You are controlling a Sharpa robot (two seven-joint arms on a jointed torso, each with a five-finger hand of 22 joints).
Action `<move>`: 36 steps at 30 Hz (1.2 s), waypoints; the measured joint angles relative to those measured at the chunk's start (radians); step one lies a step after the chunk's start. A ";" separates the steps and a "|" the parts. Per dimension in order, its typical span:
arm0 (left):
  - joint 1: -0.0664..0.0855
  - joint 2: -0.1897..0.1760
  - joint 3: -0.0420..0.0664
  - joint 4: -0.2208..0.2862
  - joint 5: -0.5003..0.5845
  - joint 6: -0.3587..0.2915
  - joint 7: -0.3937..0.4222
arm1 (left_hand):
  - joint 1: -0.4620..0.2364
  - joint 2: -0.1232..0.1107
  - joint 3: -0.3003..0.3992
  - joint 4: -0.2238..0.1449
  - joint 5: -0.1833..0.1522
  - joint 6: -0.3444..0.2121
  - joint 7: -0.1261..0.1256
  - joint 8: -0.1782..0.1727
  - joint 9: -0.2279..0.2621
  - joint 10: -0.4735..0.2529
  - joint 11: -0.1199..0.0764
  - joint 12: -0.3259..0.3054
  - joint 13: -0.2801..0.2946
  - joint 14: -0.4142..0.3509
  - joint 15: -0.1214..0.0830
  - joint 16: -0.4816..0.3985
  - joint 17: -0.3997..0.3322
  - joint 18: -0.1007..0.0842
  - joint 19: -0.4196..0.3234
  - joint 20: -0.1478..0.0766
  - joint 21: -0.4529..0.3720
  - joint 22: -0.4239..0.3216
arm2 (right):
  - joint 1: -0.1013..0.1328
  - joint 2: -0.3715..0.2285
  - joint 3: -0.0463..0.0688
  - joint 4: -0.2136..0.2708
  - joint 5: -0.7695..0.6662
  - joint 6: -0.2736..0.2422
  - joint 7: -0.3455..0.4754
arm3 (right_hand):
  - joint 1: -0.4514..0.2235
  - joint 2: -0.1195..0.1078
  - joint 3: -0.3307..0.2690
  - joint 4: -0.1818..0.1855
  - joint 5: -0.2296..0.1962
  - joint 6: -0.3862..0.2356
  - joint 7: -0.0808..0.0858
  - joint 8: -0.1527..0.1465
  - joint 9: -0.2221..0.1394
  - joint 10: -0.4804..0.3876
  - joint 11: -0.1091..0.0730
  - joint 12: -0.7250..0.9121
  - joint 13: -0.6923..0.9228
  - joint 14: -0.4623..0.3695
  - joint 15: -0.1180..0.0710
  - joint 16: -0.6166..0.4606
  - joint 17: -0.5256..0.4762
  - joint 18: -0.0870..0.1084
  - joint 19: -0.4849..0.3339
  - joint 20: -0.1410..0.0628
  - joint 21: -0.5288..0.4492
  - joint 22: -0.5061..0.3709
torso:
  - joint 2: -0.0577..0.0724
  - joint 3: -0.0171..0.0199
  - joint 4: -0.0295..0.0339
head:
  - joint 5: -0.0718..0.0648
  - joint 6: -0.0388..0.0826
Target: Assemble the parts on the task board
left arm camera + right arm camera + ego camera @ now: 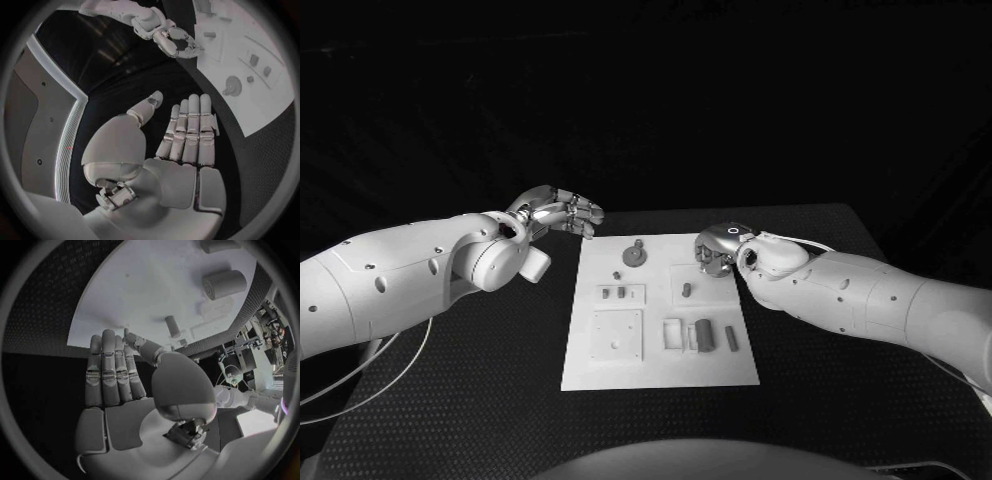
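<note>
Black table (473, 400) is carrying the white board (661, 372), with small parts (704, 335) lying on it. Left hand (560, 215) is hovering off the board's far left corner, right hand (721, 245) over its far right corner, the left flat-fingered and holding nothing, the right curled, most likely around a part.

it looked like a robotics lab. a black table (473, 400) with a dotted mat stood in a dark space, and a white board (661, 372) with small parts lay squarely in its middle like a test rig. cables (358, 370) trailed off the table's edge. past the table, a pale panelled wall (44, 125) and cluttered equipment racks (262, 335) stood around.
</note>
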 measured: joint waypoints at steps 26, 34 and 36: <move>0.008 0.001 0.000 -0.022 0.000 -0.006 0.001 | 0.000 0.000 0.003 0.003 0.000 0.000 0.000 0.000 -0.001 0.000 0.000 0.000 -0.002 0.007 0.000 -0.004 0.006 -0.002 0.000 0.000 0.000 0.002 | 0.031 -0.036 0.029 0.241 0.031 -0.010 -0.002 | 0.000 0.000 0.003 -0.003 0.000 0.003 -0.004 -0.001 0.002 0.000 0.000 0.000 0.004 0.005 -0.002 0.003 0.001 0.000 0.003 -0.003 0.000 0.000 | 0.000 0.0003 -0.0005 | 0.030 -0.002; 0.011 0.006 0.000 -0.024 0.000 -0.010 0.002 | 0.000 0.000 0.000 0.005 0.000 0.000 0.000 0.000 -0.001 0.000 0.000 0.004 -0.002 0.007 0.000 -0.011 0.009 -0.004 0.000 0.000 -0.004 0.002 | 0.031 0.022 0.026 0.259 0.031 0.011 0.001 | 0.000 0.000 0.003 -0.003 -0.001 0.003 -0.004 -0.005 0.004 0.000 0.000 0.000 0.004 0.005 -0.002 0.003 0.001 0.000 0.003 -0.003 0.000 0.000 | 0.000 -0.0002 0.0000 | 0.055 -0.010; 0.011 0.009 0.000 -0.025 0.000 -0.011 0.002 | 0.000 0.000 0.000 0.005 0.000 0.000 0.000 0.000 -0.001 0.000 0.000 0.004 -0.002 0.007 0.000 -0.011 0.010 -0.007 0.000 0.000 -0.004 0.003 | 0.027 0.037 0.025 0.258 0.029 0.021 0.003 | 0.000 0.000 0.005 0.000 -0.001 0.003 -0.004 -0.006 0.004 0.000 0.000 0.000 0.004 0.005 -0.002 0.003 0.001 0.000 0.003 -0.003 0.000 0.000 | 0.000 -0.0007 0.0002 | 0.060 -0.011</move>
